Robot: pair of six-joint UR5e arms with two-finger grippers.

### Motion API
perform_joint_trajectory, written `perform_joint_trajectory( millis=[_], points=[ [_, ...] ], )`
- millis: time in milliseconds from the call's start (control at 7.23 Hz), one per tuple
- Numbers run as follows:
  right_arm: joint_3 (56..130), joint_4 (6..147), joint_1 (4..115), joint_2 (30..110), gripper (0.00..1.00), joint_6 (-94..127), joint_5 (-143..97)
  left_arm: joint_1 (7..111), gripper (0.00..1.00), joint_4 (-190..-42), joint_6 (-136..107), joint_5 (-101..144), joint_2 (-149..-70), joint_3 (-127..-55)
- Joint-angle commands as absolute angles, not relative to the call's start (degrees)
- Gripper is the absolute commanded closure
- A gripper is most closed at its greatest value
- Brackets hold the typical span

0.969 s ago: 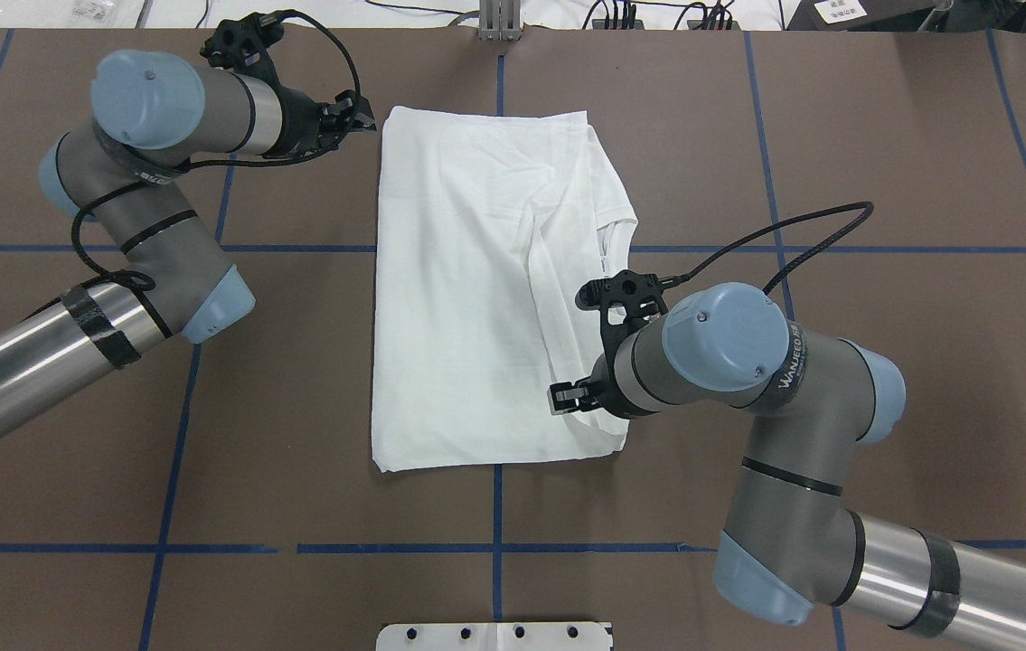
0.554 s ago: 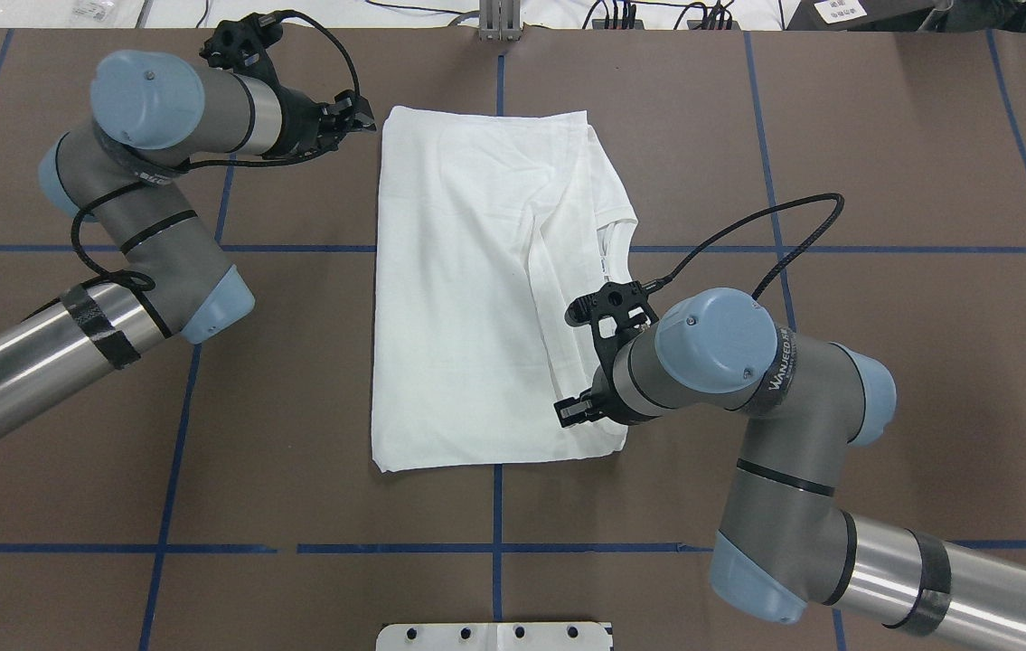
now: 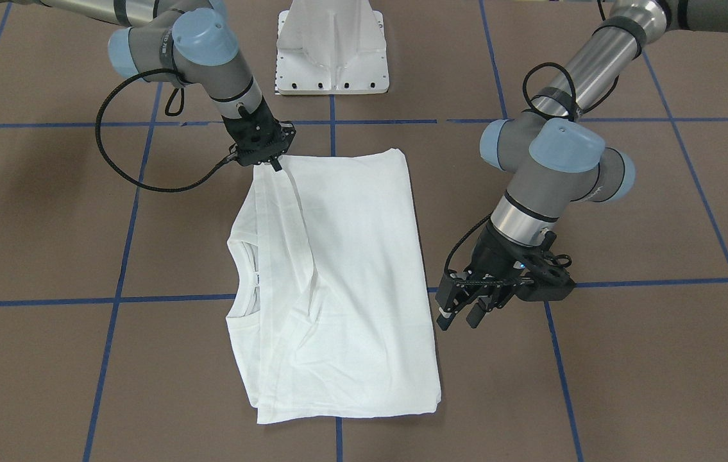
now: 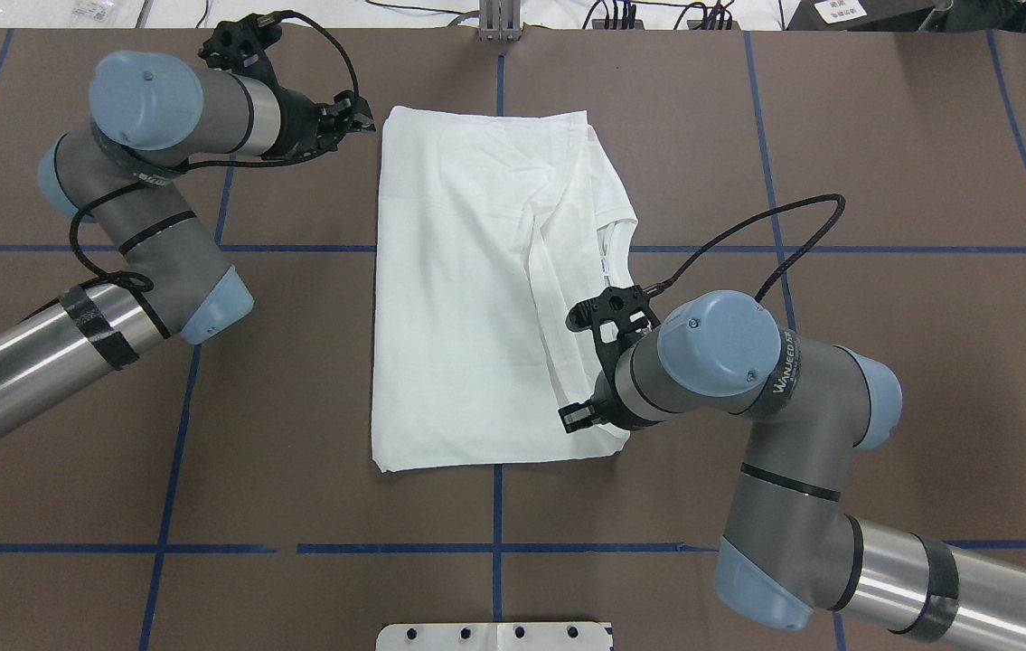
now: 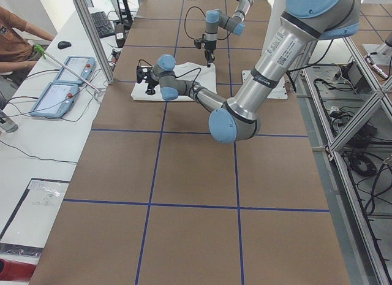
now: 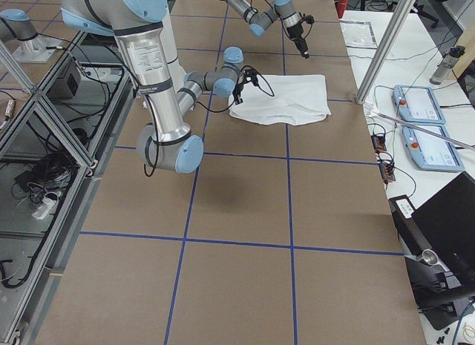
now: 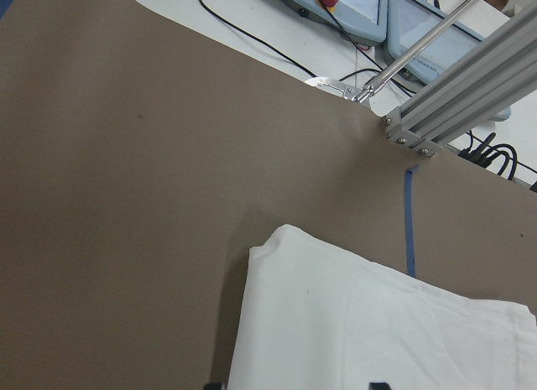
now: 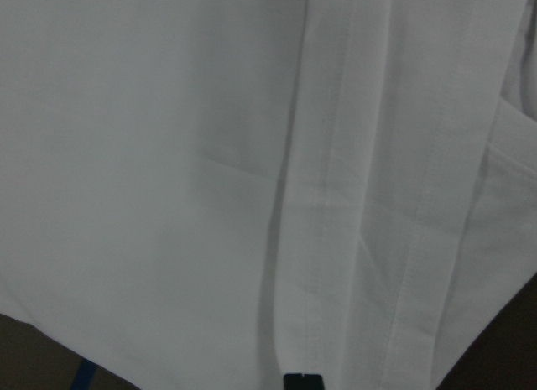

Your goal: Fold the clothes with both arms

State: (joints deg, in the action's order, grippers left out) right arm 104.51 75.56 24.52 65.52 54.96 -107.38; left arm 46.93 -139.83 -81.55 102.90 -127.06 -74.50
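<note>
The white T-shirt lies folded into a tall rectangle mid-table, its collar along its right edge. My right gripper is shut, its tip down on the shirt's near right corner beside a folded sleeve strip. In the right wrist view white cloth fills the frame; I cannot tell whether cloth is pinched. Beside the shirt's far left corner my left gripper hangs open and holds nothing. The left wrist view shows that corner just ahead of the fingers.
The white pedestal base stands at the table's near edge. Blue tape lines grid the brown table. Control panels and a seated person are beyond the far edge, past an aluminium post.
My right gripper has shifted slightly toward the shirt's near right corner and settled lower on the cloth. The left arm and the shirt have barely moved.
</note>
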Motion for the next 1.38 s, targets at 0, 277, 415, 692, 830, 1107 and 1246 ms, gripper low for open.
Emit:
perform_joint_trajectory(
  millis=[0, 277, 415, 692, 830, 1107, 1246],
  points=[
    [106.9, 75.9, 24.9, 67.4, 1.0, 55.1, -107.6, 46.8, 0.32, -139.8, -82.7, 102.9, -127.0, -75.6],
    [110.5, 75.7, 25.0, 72.6, 1.0, 57.5, -107.1, 46.8, 0.32, -139.8, -82.9, 102.9, -127.0, -75.8],
    [110.7, 75.4, 25.0, 74.1, 1.0, 61.5, -106.3, 46.6, 0.31, -139.7, -83.0, 102.8, -127.0, -76.5],
    [110.7, 75.1, 23.8, 73.7, 0.86, 72.5, -106.1, 46.4, 0.31, -139.8, -84.1, 102.8, -127.0, -76.6],
    [111.0, 75.1, 23.8, 73.3, 0.01, 73.3, -106.3, 46.3, 0.31, -139.8, -84.2, 102.8, -127.0, -76.6],
    [112.4, 75.2, 24.1, 73.3, 0.0, 76.2, -106.3, 46.3, 0.31, -139.8, -84.2, 102.8, -127.0, -76.6],
    [112.4, 75.1, 23.7, 73.0, 0.0, 89.2, -105.7, 46.3, 0.31, -139.8, -84.1, 102.8, -126.7, -76.9]
  ],
)
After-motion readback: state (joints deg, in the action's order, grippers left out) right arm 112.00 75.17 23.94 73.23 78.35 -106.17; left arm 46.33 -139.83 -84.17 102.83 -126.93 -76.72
